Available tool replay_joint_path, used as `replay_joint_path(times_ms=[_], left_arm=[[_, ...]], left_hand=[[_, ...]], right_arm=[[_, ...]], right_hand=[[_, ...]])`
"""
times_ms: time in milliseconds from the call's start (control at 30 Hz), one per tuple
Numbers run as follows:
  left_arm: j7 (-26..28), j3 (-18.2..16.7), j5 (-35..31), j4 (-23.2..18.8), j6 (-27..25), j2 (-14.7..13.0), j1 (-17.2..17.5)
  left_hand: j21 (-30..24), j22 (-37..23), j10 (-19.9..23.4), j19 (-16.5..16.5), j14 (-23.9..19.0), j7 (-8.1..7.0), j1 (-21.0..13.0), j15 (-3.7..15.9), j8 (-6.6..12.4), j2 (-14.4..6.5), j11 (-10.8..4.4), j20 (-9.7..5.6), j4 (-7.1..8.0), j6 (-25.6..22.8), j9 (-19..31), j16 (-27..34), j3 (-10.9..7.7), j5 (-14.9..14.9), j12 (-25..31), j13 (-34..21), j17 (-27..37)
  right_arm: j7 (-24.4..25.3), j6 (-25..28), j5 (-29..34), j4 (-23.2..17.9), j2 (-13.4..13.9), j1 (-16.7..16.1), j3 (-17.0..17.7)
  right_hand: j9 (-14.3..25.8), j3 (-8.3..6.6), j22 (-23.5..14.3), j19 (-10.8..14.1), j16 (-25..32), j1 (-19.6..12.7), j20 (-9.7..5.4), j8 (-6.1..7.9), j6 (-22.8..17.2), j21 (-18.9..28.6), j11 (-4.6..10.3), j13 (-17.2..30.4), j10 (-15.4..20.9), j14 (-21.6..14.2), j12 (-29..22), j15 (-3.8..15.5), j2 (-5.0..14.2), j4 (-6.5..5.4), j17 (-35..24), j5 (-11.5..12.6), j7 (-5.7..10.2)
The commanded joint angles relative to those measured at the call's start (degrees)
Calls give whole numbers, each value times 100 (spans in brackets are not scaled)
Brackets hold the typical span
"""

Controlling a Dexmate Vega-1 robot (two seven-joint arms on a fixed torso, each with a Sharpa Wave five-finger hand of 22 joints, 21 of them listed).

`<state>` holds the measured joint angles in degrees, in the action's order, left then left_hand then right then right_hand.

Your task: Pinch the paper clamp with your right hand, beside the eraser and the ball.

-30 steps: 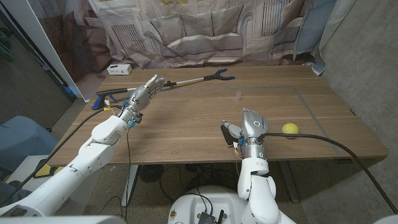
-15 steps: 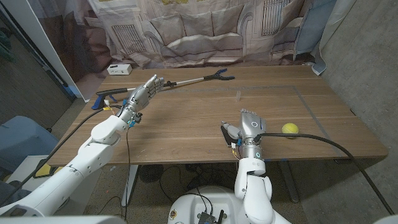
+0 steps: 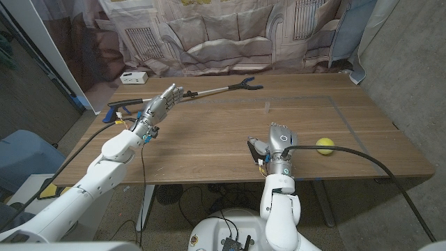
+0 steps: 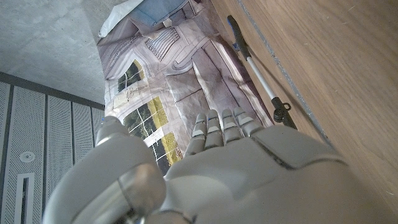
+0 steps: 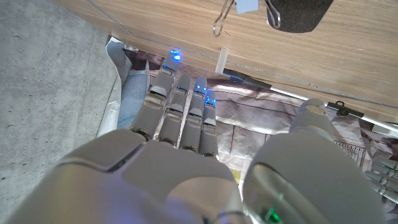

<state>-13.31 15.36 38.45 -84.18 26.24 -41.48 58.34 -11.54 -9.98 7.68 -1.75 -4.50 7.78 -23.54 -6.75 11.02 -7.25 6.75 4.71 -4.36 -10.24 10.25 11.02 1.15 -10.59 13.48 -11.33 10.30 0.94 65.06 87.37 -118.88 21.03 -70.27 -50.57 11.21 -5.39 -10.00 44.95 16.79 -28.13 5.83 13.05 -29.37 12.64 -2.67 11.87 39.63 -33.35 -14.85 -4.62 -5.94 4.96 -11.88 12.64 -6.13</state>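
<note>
The paper clamp (image 3: 252, 150) lies near the table's (image 3: 209, 139) front edge in the head view, just beside the right hand (image 3: 280, 143), whose fingers are extended and hold nothing, with the yellow ball (image 3: 325, 145) further right; the left hand (image 3: 157, 108) waits, fingers apart and empty, by a reacher tool (image 3: 209, 92). In the right wrist view the clamp's wire handle (image 5: 222, 17) sits beyond the fingertips (image 5: 180, 87), so a misjudged closing pinch could likely skid it off the edge.

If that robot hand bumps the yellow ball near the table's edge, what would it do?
The yellow ball is round and rests free on the flat wooden table, so it would probably roll. It lies near the table's front edge, so it might drop off. It looks like a tennis ball, so likely light.
</note>
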Motion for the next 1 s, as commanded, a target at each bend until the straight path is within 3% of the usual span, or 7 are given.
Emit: replay_joint_path(times_ms=[33, 267, 400, 700, 1000], left_arm=[[-21, -47, 49, 39, 57, -2, 58], [-71, -76, 84, 60, 93, -17, 76], [-110, -96, 109, 79, 134, -14, 75], [-172, -134, 161, 115, 154, -32, 80], [-202, -163, 186, 159, 142, -53, 77]], left_hand=[[25, -25, 57, 4, -19, 63, -51, -1, -5, 14, 16, 33, -16, -66, 11, -17, -14, 10, -32, -11, 4], [25, -25, 57, 3, -18, 61, -50, 0, -6, 13, 7, 33, -18, -68, 11, -18, -18, 11, -37, -11, 4], [26, -25, 56, 5, -17, 66, -50, -4, -7, 13, 13, 34, -20, -67, 11, -19, -21, 11, -40, -11, 4], [26, -25, 56, 5, -20, 69, -48, 2, -7, 13, 20, 37, -22, -70, 11, -18, -25, 11, -45, -11, 4], [28, -25, 57, 12, -26, 69, -44, 10, -6, 14, 27, 37, -24, -78, 11, -16, -28, 12, -50, -12, 4]], right_arm=[[-591, -299, 797, 279, -408, -190, 284], [-847, -409, 1342, 616, -758, -286, 445], [-749, -521, 1351, 727, -861, -336, 530], [-607, -667, 1172, 870, -938, -320, 621], [-758, -651, 1241, 956, -996, -271, 643]], right_hand=[[17, 7, -21, -26, -9, 23, -7, -58, 111, -14, 34, 51, -24, 3, -9, 78, 42, 26, -8, -16, -19], [20, -4, -22, -65, -53, -6, 13, -129, 242, -43, 50, 94, -169, 16, 18, 85, 66, 39, -4, -10, -34], [23, -3, -22, -144, -102, -20, 33, -167, 322, -82, 51, 125, -269, 58, 31, 72, 70, 48, -1, -6, -54], [26, -76, -19, -252, -117, -175, 73, -185, 366, -128, 73, 164, -347, 18, 25, 104, 160, 108, -3, 17, -25], [31, -271, -13, -365, -196, -573, 116, -213, 487, -160, 102, 228, -507, 77, 25, 92, 357, 268, -5, 11, -16]])
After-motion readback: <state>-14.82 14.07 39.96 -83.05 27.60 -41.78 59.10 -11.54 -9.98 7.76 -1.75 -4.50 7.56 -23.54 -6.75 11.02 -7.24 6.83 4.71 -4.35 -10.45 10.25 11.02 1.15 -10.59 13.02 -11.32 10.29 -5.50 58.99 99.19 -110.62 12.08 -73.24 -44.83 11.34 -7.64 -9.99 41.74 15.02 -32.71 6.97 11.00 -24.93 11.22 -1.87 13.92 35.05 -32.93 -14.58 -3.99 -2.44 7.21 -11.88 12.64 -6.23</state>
